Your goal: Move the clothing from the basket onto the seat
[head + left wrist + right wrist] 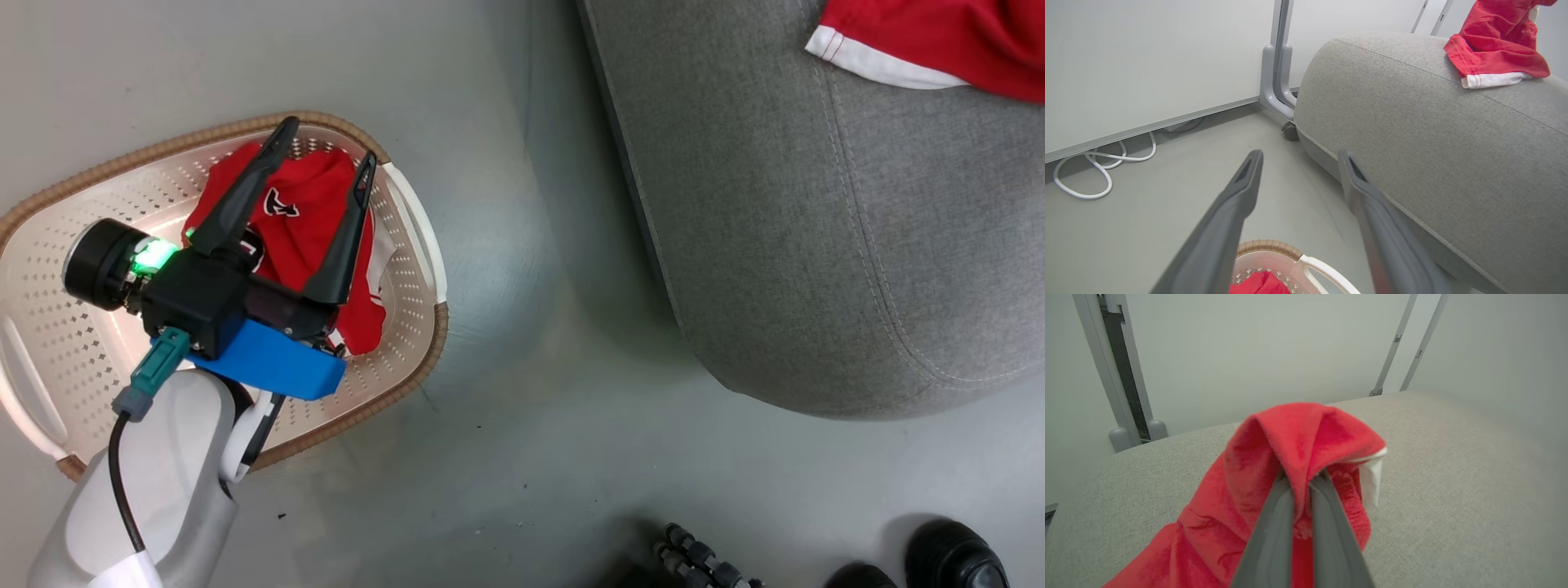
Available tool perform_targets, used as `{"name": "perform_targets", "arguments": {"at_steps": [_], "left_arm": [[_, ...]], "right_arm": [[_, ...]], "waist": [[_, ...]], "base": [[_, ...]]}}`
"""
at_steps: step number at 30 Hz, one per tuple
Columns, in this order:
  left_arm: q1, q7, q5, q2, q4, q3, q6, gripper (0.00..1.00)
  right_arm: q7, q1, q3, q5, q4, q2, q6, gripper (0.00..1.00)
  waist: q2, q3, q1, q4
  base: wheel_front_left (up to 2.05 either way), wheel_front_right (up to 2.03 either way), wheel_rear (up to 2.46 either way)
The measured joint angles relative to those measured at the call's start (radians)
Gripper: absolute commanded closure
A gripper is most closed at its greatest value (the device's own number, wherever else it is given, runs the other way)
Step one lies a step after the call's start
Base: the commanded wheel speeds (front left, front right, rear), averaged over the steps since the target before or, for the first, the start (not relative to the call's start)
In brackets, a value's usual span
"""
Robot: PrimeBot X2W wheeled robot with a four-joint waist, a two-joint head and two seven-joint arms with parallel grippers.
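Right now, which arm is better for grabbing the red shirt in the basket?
Left. The left gripper hangs open right above the red shirt in the basket. The right gripper is shut on the other red garment over the seat.

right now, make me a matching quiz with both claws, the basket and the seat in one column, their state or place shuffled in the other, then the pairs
Column one
1 left claw
2 right claw
3 basket
4 seat

Column two
a grey, with red cloth on it
b open, over the basket
c shut on red cloth
d on the floor, lettered shirt inside

Pairs: 1-b, 2-c, 3-d, 4-a
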Motion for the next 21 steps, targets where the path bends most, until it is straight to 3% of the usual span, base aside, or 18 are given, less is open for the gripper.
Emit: {"name": "perform_targets", "arguments": {"at_steps": [2, 3, 4, 5, 6, 21], "left_arm": [[0.0, 0.002, 0.0, 0.004, -0.006, -0.002, 0.004, 0.0], [0.0, 0.003, 0.0, 0.004, -0.007, -0.003, 0.004, 0.0], [0.001, 0.004, 0.0, 0.004, -0.008, -0.005, 0.004, 0.0], [0.002, 0.007, 0.0, 0.004, -0.008, -0.008, 0.004, 0.0], [0.003, 0.008, -0.001, 0.004, -0.007, -0.011, 0.004, 0.0], [0.004, -0.009, -0.016, -0.03, 0.04, -0.034, 0.004, 0.0]], "right_arm": [[-0.007, 0.002, -0.002, -0.006, 0.034, 0.001, 0.0, 1.0], [-0.012, 0.002, -0.002, -0.01, 0.046, 0.001, 0.0, 0.83], [-0.016, 0.002, -0.002, -0.013, 0.058, 0.001, 0.0, 0.4], [-0.022, 0.002, -0.002, -0.017, 0.068, 0.001, 0.0, 0.4], [-0.024, 0.001, -0.001, -0.017, 0.082, 0.001, 0.0, 0.0], [-0.037, 0.004, 0.05, -0.034, 0.157, -0.029, 0.0, 0.0]], "waist": [[0.0, 0.003, -0.0001, -0.002], [0.0, 0.002, -0.0001, -0.003], [0.0, 0.001, 0.0, -0.003], [0.0, -0.001, 0.0, -0.004], [0.0, -0.005, 0.0, -0.003], [0.0, -0.061, -0.0002, 0.024]], "base": [[0.0, 0.0, 0.0], [0.0, 0.0, 0.0], [0.0, 0.0, 0.0], [0.0, 0.0, 0.0], [0.0, 0.0, 0.0], [0.0, 0.0, 0.0]]}}
